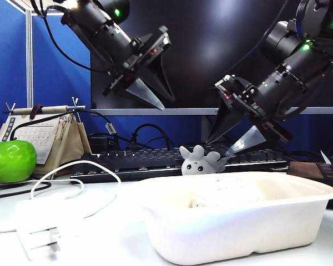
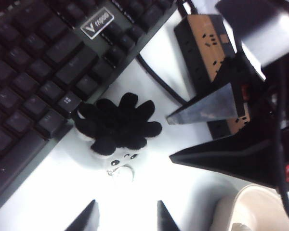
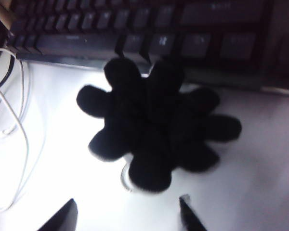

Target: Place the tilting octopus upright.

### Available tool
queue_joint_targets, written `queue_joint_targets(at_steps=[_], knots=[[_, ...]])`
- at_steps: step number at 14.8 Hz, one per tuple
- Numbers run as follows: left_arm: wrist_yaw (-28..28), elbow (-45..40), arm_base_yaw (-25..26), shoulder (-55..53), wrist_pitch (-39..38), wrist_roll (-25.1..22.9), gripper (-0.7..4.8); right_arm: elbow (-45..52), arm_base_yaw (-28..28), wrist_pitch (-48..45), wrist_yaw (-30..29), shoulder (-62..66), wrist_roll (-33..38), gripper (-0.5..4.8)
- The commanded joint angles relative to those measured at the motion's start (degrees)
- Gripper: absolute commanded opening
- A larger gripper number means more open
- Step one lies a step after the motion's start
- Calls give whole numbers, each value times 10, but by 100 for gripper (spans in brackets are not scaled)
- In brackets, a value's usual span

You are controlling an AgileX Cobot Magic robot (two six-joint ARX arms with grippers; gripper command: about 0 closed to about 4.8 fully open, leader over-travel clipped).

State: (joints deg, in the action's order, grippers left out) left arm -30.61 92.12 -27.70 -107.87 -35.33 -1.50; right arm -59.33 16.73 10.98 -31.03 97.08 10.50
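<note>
- The octopus [image 1: 200, 161] lies upside down on the white counter [image 1: 116, 238], tentacles pointing up, head against the surface, just in front of the black keyboard [image 1: 155, 160] and behind the white tray [image 1: 238, 221].
- In the left wrist view the octopus [image 2: 116, 126] shows its dark tentacle underside, with the pale face, dot eyes and small smile peeking out beneath, touching the keyboard's [image 2: 43, 62] edge.
- In the right wrist view the octopus [image 3: 154, 125] fills the centre as a dark splay of tentacles against the glaring counter, the keyboard [image 3: 149, 33] just beyond it.
- The right end effector [image 1: 232, 139] hangs at about two o'clock from the toy, jaws spread wide, its lower fingertip near the tentacles but holding nothing; its fingertips [image 3: 62, 216] frame the toy in its own view.
- The left end effector [image 1: 155, 93] hovers high at about eleven o'clock from the toy, jaws spread and empty.
- Well apart at nine o'clock, a green apple [image 1: 11, 160] sits by a desk calendar [image 1: 41, 136]; a white cable [image 1: 72, 172] loops across the counter toward a white charger [image 1: 41, 230] in the foreground.
</note>
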Motion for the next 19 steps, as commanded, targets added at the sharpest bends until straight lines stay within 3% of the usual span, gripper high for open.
queue_joint_targets(at_steps=[1, 3, 6, 10, 15, 19], knots=[[-1, 2, -4, -9, 11, -1, 161, -1, 0, -14, 5, -2, 0, 266], [0, 2, -4, -18, 8, -7, 161, -1, 0, -14, 5, -2, 0, 266], [0, 2, -4, -25, 1, -59, 161, -1, 0, -14, 5, -2, 34, 266], [0, 2, -4, -26, 3, -123, 161, -1, 0, -17, 2, -2, 136, 266], [-1, 2, -4, -26, 6, -122, 161, -1, 5, -36, -40, -2, 364, 266], [-1, 2, -4, -26, 5, -120, 161, -1, 10, -40, -10, -2, 364, 265]])
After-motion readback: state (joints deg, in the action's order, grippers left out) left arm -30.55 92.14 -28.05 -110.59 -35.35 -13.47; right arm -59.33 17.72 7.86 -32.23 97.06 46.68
